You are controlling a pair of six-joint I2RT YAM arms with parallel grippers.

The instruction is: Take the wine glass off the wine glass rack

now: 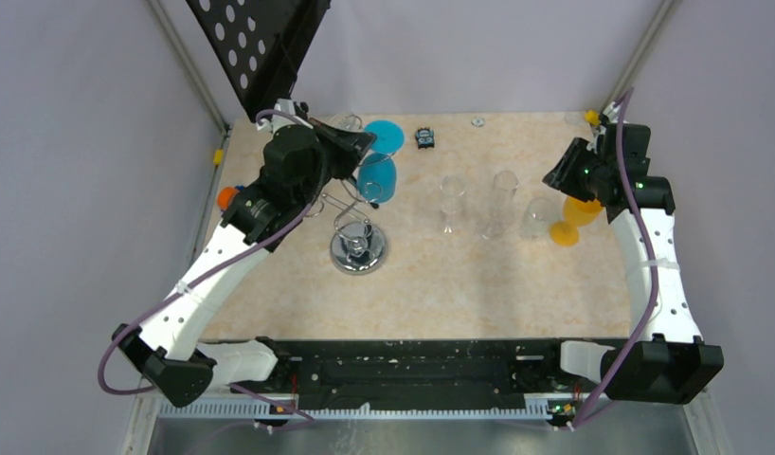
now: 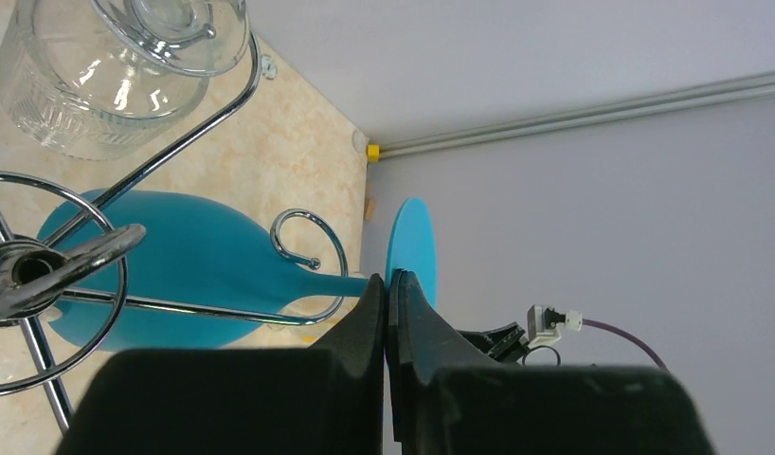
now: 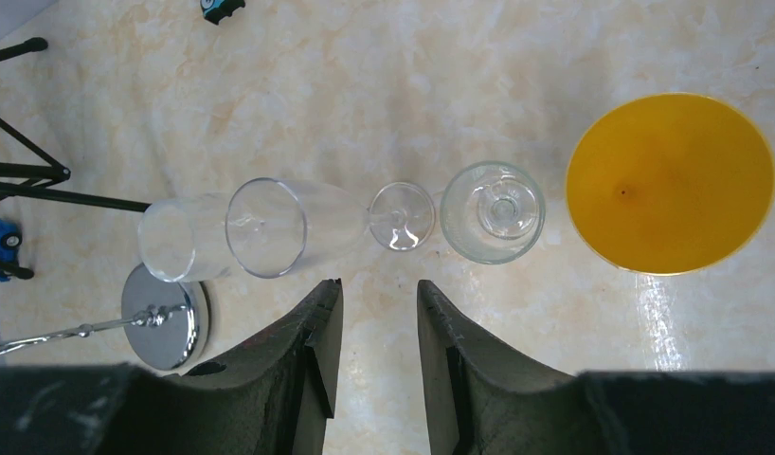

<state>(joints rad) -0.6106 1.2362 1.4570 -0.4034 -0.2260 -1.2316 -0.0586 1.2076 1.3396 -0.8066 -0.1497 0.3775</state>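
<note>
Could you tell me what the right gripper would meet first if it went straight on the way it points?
Most likely the small clear glass directly ahead of the right gripper, though depth is unclear and it might reach the bare table just short of it.

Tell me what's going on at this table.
The left gripper is shut on the stem of the blue wine glass. The glass lies tipped among the hook arms of the silver rack and is not yet clear of it. The right gripper hangs open and empty over a row of clear glasses and an orange glass on the table.
</note>
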